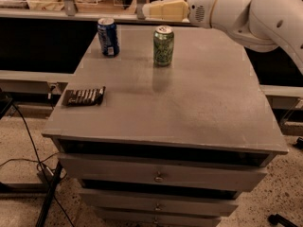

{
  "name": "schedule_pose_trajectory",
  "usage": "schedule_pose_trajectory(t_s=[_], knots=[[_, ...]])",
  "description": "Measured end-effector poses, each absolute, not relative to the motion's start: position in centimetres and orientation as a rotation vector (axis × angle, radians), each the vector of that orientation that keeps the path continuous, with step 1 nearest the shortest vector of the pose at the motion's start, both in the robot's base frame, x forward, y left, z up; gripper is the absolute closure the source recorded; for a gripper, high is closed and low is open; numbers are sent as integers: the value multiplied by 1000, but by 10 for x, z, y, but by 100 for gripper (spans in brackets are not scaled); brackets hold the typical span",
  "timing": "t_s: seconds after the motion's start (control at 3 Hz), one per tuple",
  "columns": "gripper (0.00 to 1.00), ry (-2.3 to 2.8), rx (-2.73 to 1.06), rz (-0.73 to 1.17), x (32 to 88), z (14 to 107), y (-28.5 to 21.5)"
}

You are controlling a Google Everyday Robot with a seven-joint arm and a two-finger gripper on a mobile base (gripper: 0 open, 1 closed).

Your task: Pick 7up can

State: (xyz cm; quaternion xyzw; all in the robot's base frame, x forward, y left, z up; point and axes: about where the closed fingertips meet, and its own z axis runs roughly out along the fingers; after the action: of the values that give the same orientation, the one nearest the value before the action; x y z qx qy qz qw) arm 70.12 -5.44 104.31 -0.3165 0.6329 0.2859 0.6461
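Cabinet top with two cans, seen from the front and above. The 7up can point(164, 45) stands upright on the grey surface point(203, 103), in the far half and a little left of centre, with its silver top facing up and its long axis vertical. The blue can point(108, 37) stands upright to its left, apart from it and nearer the far-left corner. A dark flat packet point(85, 96) lies near the left edge, well apart from both cans. The white arm point(246, 13) enters from the upper right and reaches leftward along the far edge of the surface. It carries the cream-coloured gripper point(151, 9), which lies roughly level, points left and is raised above the can tops. Whether the gripper is released or clenched cannot be told from this view; it grasps nothing.

Governing relation: the 7up can sits directly below the gripper in the view and, by judgement, somewhat nearer the camera, with clear air between the two. The gripper's axis is horizontal and the can's is vertical, so the pick probably calls for a descent and a turn of the wrist to meet the can's side or top. The blue can is the nearest obstacle on the left. Drawers point(158, 176) fill the cabinet front below
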Motion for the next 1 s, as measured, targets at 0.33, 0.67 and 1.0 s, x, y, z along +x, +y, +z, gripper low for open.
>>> schedule_pose_trajectory(t_s=[0.33, 0.67, 1.0], knots=[[0, 1455, -736, 624, 712, 1031, -65], [0, 1485, -724, 632, 722, 992, -65], [0, 1508, -723, 645, 726, 970, -59]])
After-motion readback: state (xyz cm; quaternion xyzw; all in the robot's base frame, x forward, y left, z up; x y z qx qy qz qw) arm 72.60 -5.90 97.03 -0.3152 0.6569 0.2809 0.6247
